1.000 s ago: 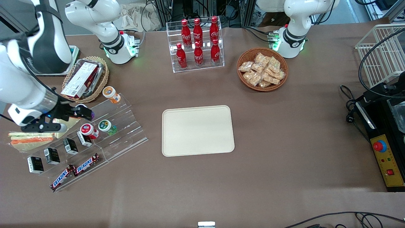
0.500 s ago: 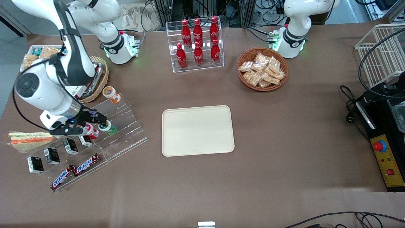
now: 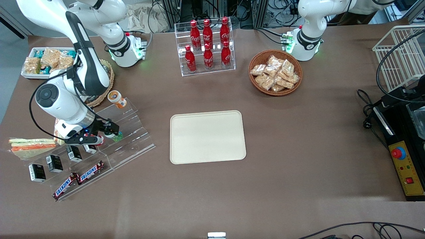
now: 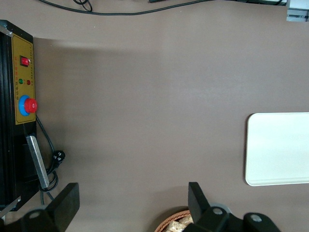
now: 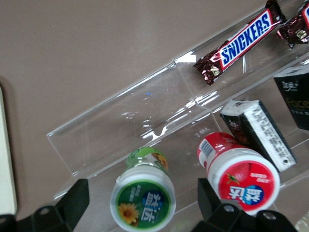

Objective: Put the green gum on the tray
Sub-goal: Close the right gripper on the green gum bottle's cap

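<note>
Just above the green gum (image 5: 143, 195), end effector (image 5: 140, 203) open, fingers astride it.

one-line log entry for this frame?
phase: pre-grasp | gripper: open, straddling green gum on acrylic rack | tray: bare

Bright even overhead light, soft shadows, glare on clear shelf (image 5: 145, 106)

Gripper (image 5: 140, 203) above clear stepped rack (image 5: 145, 111), fingers spread either side of the green gum (image 5: 143, 195). Red-lidded bottle (image 5: 239, 173) just beside it. 2 whole Snickers bars (image 5: 237, 42) on a lower step.
</note>
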Controlling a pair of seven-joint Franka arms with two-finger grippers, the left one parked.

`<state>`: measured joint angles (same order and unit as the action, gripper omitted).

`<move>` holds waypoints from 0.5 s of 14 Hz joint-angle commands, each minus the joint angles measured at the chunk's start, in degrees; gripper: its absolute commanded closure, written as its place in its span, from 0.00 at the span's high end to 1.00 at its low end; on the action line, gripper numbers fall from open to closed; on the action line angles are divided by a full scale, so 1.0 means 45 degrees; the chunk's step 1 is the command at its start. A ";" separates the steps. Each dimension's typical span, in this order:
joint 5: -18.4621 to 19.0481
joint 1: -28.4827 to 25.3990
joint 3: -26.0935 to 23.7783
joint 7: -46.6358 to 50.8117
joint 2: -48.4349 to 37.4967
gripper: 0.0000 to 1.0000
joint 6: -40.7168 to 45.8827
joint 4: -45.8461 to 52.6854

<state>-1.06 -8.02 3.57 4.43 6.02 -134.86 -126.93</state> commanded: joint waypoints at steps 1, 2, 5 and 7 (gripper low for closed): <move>0.0176 -0.0092 0.0009 -0.0008 -0.0049 1.00 -0.0927 -0.0716; 0.0176 -0.0150 0.0009 -0.0008 -0.0068 1.00 -0.0987 -0.0815; 0.0176 -0.0189 0.0009 0.0088 -0.0146 0.96 -0.0929 -0.0894; 0.0176 -0.0190 0.0009 0.0109 -0.0146 0.51 -0.0832 -0.0874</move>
<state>-1.05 -8.69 3.56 4.43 6.21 -137.83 -130.00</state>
